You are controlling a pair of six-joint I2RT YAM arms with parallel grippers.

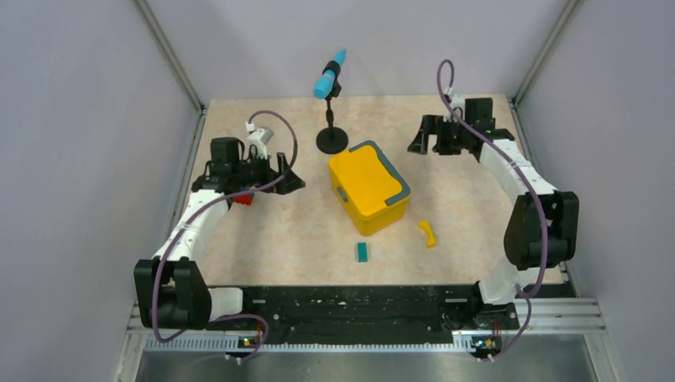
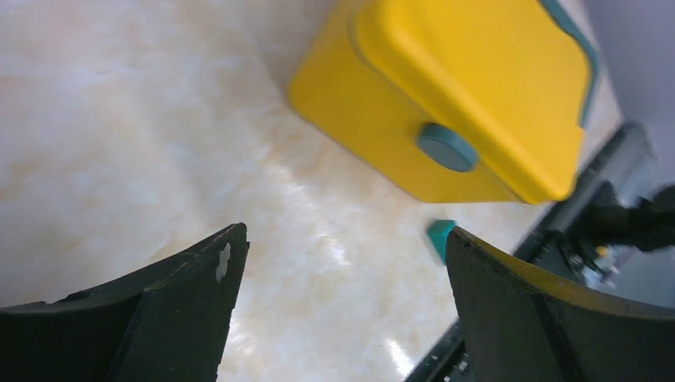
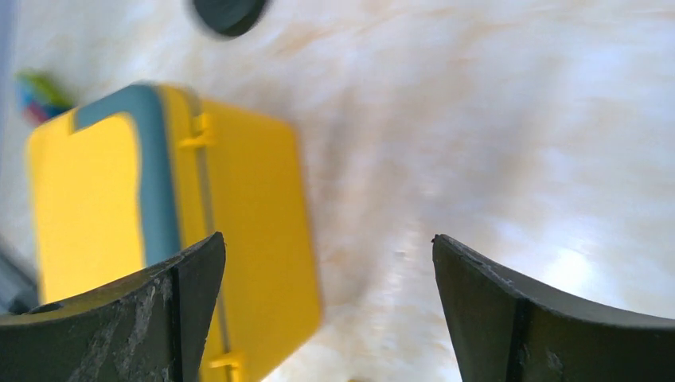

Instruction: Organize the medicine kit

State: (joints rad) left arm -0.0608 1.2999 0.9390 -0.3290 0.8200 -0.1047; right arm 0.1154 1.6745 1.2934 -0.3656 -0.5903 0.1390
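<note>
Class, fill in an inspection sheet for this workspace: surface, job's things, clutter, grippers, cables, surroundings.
Surface: beige marbled table, glossy.
Job's things: yellow medicine kit mid-table, lid closed.
Clutter: small yellow curved piece and teal block lie loose in front of the kit; microphone stand stands behind it; red item sits beside the left arm, too small to identify.
Grippers: left gripper open, empty; right gripper open, empty.
Cables: purple cables loop along both arms.
Surroundings: grey walls on three sides; metal frame rails and a dark strip along the front edge.
</note>
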